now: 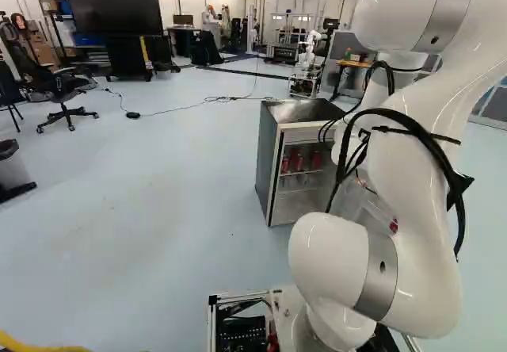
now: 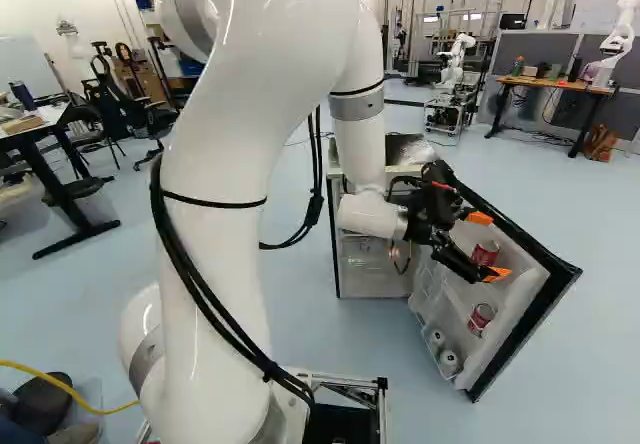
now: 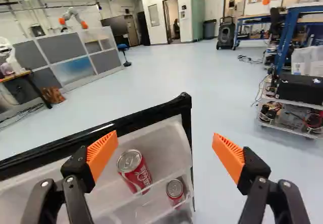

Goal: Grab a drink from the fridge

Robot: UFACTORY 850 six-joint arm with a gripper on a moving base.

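My gripper (image 2: 488,247) is at the open fridge door (image 2: 540,299) in the right base view, its orange pads around the level of an upper red can (image 2: 485,253). In the wrist view the gripper (image 3: 165,152) stands wide open, holding nothing. That upper can (image 3: 135,172) stands upright in a door shelf, closer to one finger than the other; a lower red can (image 3: 175,191) sits on the shelf beneath. Silvery cans (image 2: 449,362) lie at the door's bottom. The fridge body (image 1: 269,162) shows more red cans (image 1: 298,160) inside, in the left base view.
The door's black edge (image 3: 126,125) runs ahead of the gripper in the wrist view. Beyond it are grey partitions (image 3: 60,55) and a loaded cart (image 3: 290,118). Another robot (image 2: 455,59) stands behind the fridge. A desk (image 2: 45,129) is at the left of the right base view.
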